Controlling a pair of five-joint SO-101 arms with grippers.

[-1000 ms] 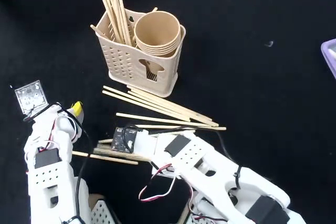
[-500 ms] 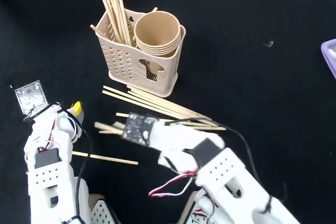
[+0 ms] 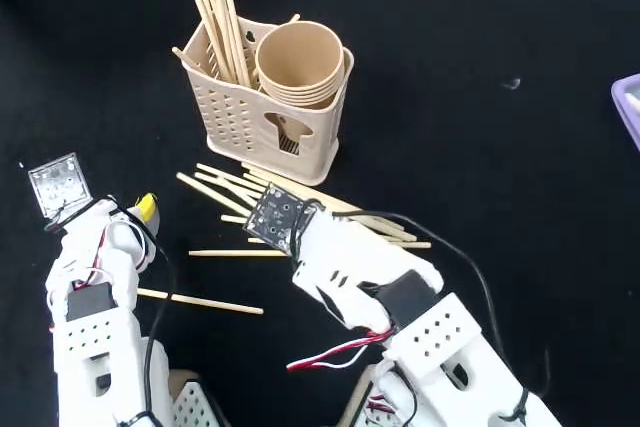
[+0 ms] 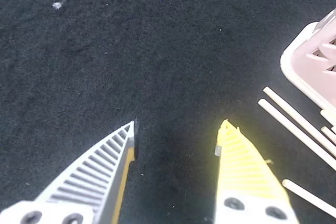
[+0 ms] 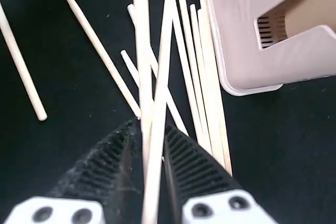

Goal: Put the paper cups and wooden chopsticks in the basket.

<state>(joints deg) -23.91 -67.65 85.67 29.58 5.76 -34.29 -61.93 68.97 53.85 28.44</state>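
— Which of your arms is nearer the basket?

— From the left: my left arm sits at the near edge of the tabletop, left jaws spread over bare surface, gripping nothing. Two stray sticks lie flat between my arms. My right jaws are pinched on two chopsticks, just short of the basket. So the right arm is nearer.

— How do they lie?

— Along my reach, close to flat, tips stopping short of the basket's near wall. It stands just beyond, cups in one half, upright sticks in the other. I reckon mine need tipping up first.

— What changed?

— A second ago my right jaws were farther back; they've carried toward the basket, leaving one stick behind. The left arm hasn't budged.
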